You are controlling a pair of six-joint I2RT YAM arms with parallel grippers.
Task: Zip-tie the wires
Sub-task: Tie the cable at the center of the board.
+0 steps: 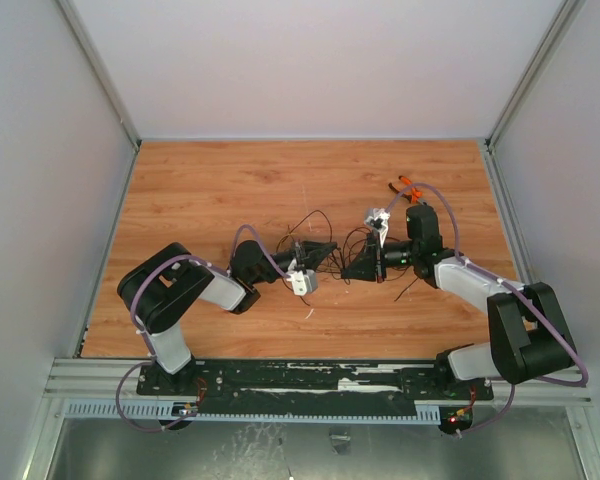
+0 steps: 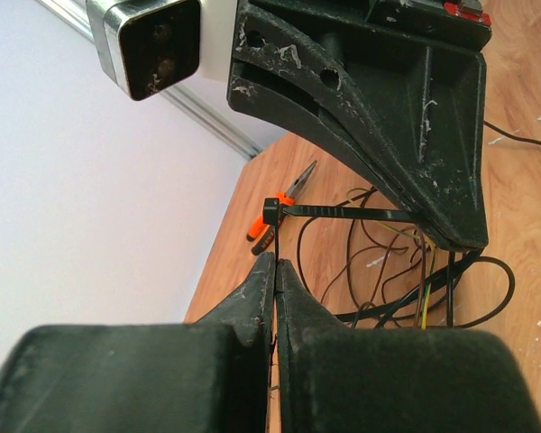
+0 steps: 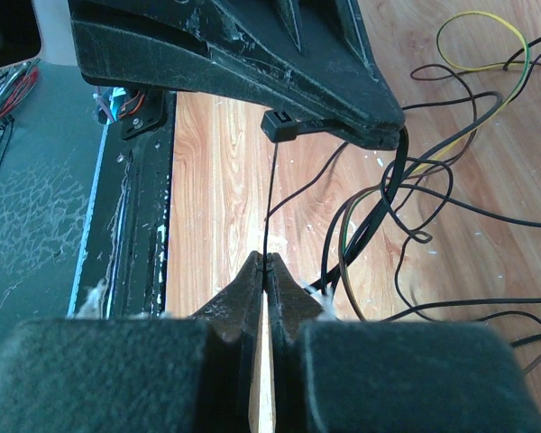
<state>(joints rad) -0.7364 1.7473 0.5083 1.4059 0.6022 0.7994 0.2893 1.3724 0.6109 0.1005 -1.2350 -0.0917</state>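
Left end effector [image 2: 277, 267] and right end effector [image 3: 264, 262] clench one zip tie [image 2: 271, 212].

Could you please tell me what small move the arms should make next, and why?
Probably ease the left hand and right hand gently apart: both are shut on the zip tie, whose loop looks loose around the wires.
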